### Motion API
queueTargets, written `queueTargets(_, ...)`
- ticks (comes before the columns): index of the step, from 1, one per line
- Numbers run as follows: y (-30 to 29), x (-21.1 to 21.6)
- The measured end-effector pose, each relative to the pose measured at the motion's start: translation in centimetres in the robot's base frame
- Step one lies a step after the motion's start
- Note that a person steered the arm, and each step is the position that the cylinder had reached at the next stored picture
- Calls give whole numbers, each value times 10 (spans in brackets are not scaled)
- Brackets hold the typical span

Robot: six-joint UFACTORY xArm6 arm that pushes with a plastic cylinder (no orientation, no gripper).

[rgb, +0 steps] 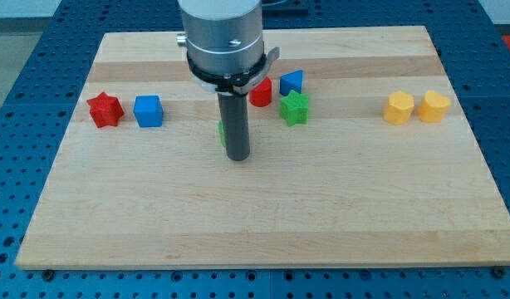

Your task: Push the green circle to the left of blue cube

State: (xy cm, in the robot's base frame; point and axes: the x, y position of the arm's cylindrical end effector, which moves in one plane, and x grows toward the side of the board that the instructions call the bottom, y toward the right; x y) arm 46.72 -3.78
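Note:
The green circle (pixel 223 131) is almost hidden behind the dark rod; only a thin green sliver shows at the rod's left edge, near the board's middle. My tip (pixel 237 155) rests on the board right against it, on its right and lower side. The blue cube (pixel 148 110) sits at the view's left, well to the left of the green circle. A red star (pixel 105 109) stands just left of the blue cube.
A red block (pixel 262 92), a blue triangular block (pixel 291 82) and a green star (pixel 294 107) cluster right of the rod. Two yellow blocks (pixel 398 108) (pixel 433 106) sit at the right. The wooden board (pixel 263 224) lies on a blue table.

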Motion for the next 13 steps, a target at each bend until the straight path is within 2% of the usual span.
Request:
queueTargets(5,23,-51)
queueTargets(9,-26,-51)
queueTargets(13,-46,-51)
